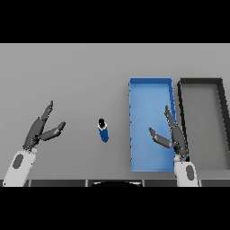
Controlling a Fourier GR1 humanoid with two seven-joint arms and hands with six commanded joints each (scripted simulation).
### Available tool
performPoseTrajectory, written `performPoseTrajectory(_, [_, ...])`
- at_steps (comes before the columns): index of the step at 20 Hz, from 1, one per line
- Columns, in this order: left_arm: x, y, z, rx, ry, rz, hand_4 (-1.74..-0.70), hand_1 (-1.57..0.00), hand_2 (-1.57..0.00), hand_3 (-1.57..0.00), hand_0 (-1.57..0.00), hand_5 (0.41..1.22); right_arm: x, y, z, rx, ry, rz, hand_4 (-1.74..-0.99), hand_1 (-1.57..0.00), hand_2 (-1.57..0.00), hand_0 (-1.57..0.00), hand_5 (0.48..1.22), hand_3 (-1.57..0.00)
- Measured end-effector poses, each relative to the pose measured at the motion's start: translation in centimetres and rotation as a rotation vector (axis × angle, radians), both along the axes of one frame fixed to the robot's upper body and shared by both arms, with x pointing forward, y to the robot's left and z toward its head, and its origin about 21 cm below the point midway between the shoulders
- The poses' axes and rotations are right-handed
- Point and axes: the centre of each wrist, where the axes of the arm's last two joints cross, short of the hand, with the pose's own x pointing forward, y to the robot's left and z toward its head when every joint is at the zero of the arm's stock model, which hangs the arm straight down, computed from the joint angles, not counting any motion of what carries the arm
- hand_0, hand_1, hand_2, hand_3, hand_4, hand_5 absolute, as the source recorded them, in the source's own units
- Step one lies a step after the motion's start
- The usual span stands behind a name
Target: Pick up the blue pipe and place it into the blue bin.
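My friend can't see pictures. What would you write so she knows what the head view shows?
A small blue pipe stands on a grey table, untouched, between the robot's two open hands: left hand to its left, right hand over a blue bin. A black bin sits right of the blue one.

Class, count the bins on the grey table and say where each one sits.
2. The blue bin lies right of the blue pipe; the black bin sits beside it, further right. Nothing seems hidden.
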Motion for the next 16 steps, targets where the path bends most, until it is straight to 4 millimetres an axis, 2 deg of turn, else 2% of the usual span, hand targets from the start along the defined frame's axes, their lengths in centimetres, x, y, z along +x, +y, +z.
performPoseTrajectory(1, [0.1, 0.2, 0.5, -0.017, -0.009, -0.033, -1.02, 0.00, 0.00, 0.00, 0.00, 0.594, 0.3, -0.3, 0.2, -0.003, 0.015, -0.006, -1.218, 0.00, 0.00, 0.00, 0.589, 0.00])
performPoseTrajectory(5, [-0.9, -1.2, 0.9, -0.007, 0.026, -0.189, -1.03, 0.00, 0.00, 0.00, 0.00, 0.565, 0.5, 0.2, 0.4, -0.002, -0.002, 0.004, -1.225, 0.00, 0.00, 0.00, 0.595, 0.00])
performPoseTrajectory(6, [-0.9, -1.3, 0.9, 0.005, 0.048, -0.217, -1.04, 0.00, 0.00, 0.00, 0.00, 0.548, 0.4, -0.3, 0.3, -0.004, -0.022, 0.015, -1.223, 0.00, 0.00, 0.00, 0.601, 0.00])
performPoseTrajectory(8, [-1.3, -2.5, 0.9, 0.016, 0.101, -0.273, -1.05, 0.00, 0.00, 0.00, 0.00, 0.513, 0.6, 0.1, 0.0, -0.010, -0.028, 0.027, -1.229, 0.00, 0.00, 0.00, 0.606, 0.00])
performPoseTrajectory(13, [-1.5, -5.4, 0.9, 0.032, 0.149, -0.405, -1.09, 0.00, 0.00, 0.00, 0.00, 0.463, 0.6, -0.5, 0.1, -0.010, -0.036, 0.016, -1.256, 0.00, 0.00, 0.00, 0.616, 0.00])
performPoseTrajectory(16, [-1.7, -7.8, -0.1, 0.035, 0.167, -0.454, -1.11, 0.00, 0.00, 0.00, 0.00, 0.447, 0.2, -0.3, 0.1, 0.004, -0.047, 0.028, -1.263, 0.00, 0.00, 0.00, 0.617, 0.00])
